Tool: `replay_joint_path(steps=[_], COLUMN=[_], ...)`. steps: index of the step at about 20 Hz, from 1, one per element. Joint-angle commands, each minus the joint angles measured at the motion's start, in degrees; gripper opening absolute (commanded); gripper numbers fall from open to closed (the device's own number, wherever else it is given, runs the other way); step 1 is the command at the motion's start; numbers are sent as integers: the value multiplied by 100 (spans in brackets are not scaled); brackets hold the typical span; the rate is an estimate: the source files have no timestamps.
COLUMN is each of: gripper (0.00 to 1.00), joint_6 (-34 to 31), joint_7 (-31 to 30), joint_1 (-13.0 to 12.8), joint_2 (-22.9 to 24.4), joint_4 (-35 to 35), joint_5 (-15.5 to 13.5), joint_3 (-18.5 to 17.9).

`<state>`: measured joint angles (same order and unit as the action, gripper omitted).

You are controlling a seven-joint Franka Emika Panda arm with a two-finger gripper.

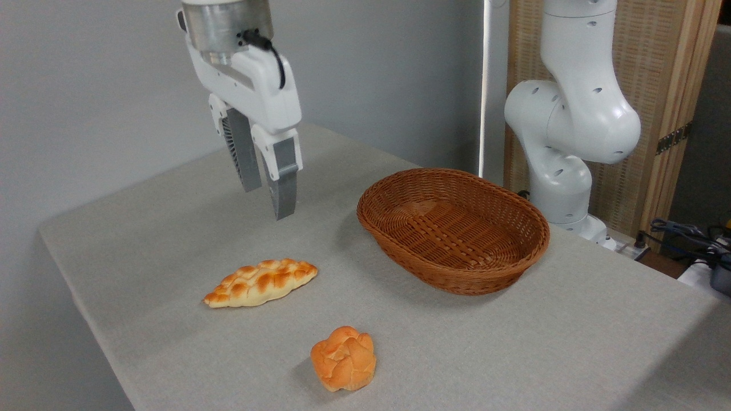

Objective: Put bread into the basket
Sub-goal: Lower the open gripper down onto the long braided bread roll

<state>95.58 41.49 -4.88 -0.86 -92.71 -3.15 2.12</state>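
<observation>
The bread point(261, 282), a flat braided loaf with pointed ends, pale yellow with toasted bumps, lies on the grey table left of centre. The basket point(454, 228), oval brown wicker, stands to its right and is empty. My gripper point(267, 203) hangs in the air above and a little behind the bread, fingers pointing down and wide apart with nothing between them. It is well clear of the loaf and left of the basket.
A round orange knotted bun point(344, 358) sits near the table's front edge. The arm's white base point(565, 131) rises behind the basket at the right. The table's left edge point(74, 285) drops off close to the bread. Cables lie at far right.
</observation>
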Motion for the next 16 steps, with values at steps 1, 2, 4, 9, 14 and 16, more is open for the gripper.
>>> replay_joint_path(steps=[1, 2, 4, 9, 14, 16], gripper=[100, 100, 100, 100, 100, 100], joint_6=[338, 478, 933, 2033, 2403, 2483], joint_7=[-80, -71, -71, -1, -10, -1], joint_1=[-22, -30, -39, -48, -48, -48], joint_2=[69, 60, 69, 34, -80, -159], joint_4=[-440, -537, -896, -1889, -2058, -2067], joint_5=[-72, -63, -54, -19, -19, -10], joint_3=[209, 262, 420, 684, 799, 808])
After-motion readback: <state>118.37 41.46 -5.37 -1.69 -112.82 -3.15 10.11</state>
